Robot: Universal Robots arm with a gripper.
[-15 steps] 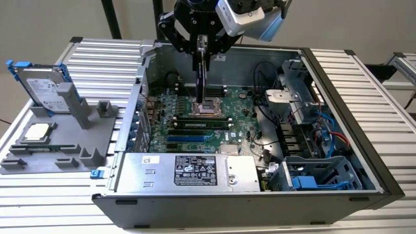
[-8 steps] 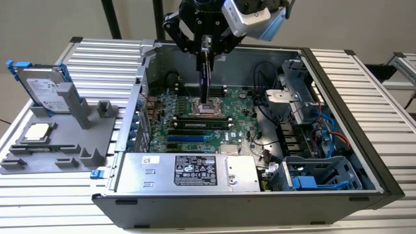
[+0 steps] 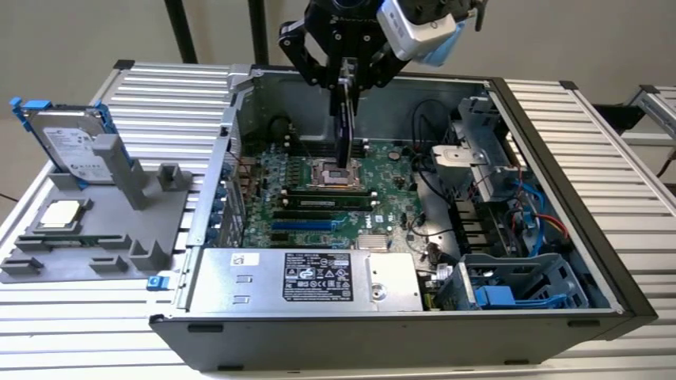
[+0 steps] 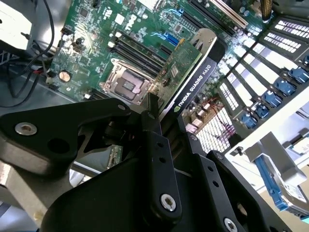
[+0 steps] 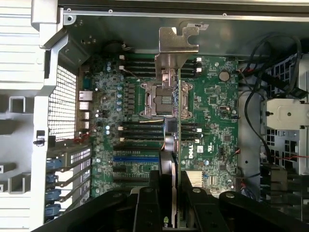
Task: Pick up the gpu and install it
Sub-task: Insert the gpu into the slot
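The gpu (image 3: 346,131) hangs edge-down over the motherboard (image 3: 396,186) inside the open computer case, and my gripper (image 3: 350,79) is shut on its top edge. In the second wrist view the gpu (image 4: 182,63) shows its green card face beside a black cover, held between the black fingers (image 4: 155,137). In the first wrist view the gpu (image 5: 179,123) appears edge-on with its silver bracket (image 5: 176,44) at the far end, above the empty CPU socket (image 5: 163,99). The gripper (image 5: 171,186) clamps it from both sides. The blue expansion slot (image 5: 136,157) lies to one side of the card.
The case's metal wall (image 3: 227,150) and rear slot covers (image 5: 67,166) border the board. A power supply (image 3: 306,277) sits at the front, drive cages (image 3: 528,289) and cables on the exterior view's right. Outside, a grey fixture (image 3: 111,237) holds a hard drive (image 3: 69,146) and a CPU chip (image 3: 62,214).
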